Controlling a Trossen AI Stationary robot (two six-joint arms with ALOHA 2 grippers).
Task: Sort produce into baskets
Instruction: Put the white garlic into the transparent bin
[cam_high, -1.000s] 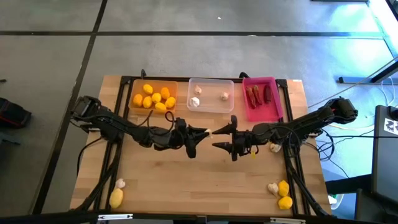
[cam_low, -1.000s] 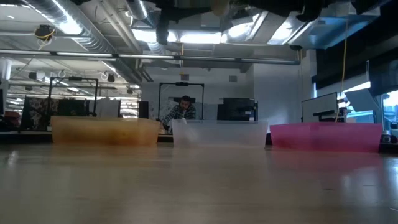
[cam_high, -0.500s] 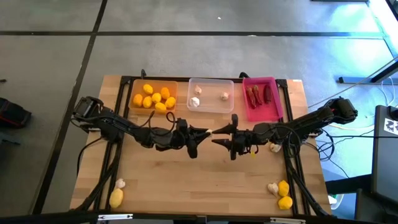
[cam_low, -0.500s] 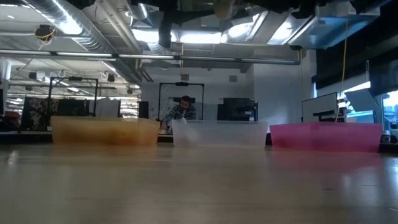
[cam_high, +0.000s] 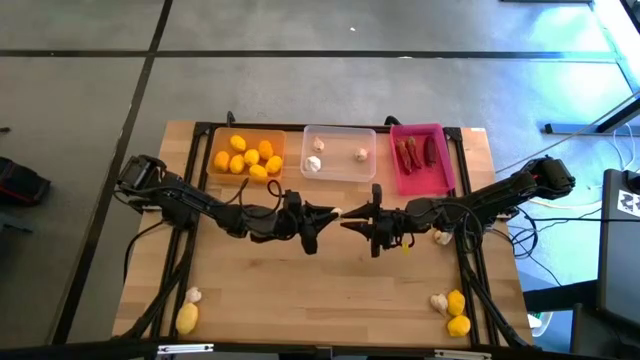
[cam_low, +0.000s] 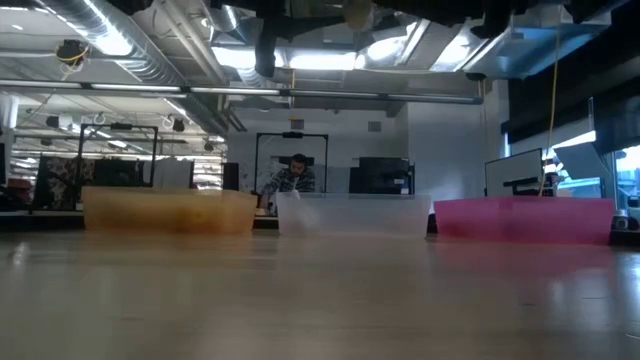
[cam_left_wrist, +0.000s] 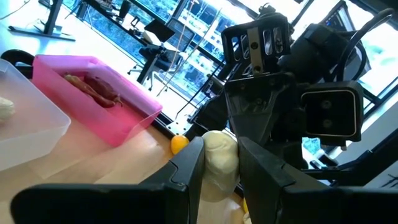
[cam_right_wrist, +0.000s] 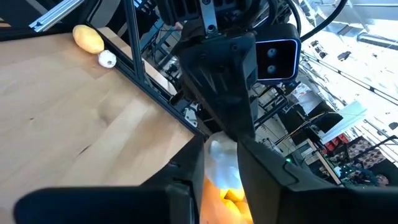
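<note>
In the high view I have three baskets in a row along the table's (cam_high: 250, 290) upper edge: lemon basket (cam_high: 245, 155) left, garlic basket (cam_high: 339, 153) centre, chili basket (cam_high: 421, 158) right. Below them, mid-frame, the left gripper (cam_high: 333, 212) and right gripper (cam_high: 346, 224) meet tip to tip, a garlic bulb (cam_left_wrist: 219, 163) between them. Loose lemon (cam_high: 187, 318) and garlic (cam_high: 194, 295) lie lower left; more produce (cam_high: 452, 310) lower right.

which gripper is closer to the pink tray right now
Right. The right gripper is over the table's middle, on the side of the pink tray. The left gripper meets it tip to tip around a garlic bulb, slightly farther from the tray.
</note>
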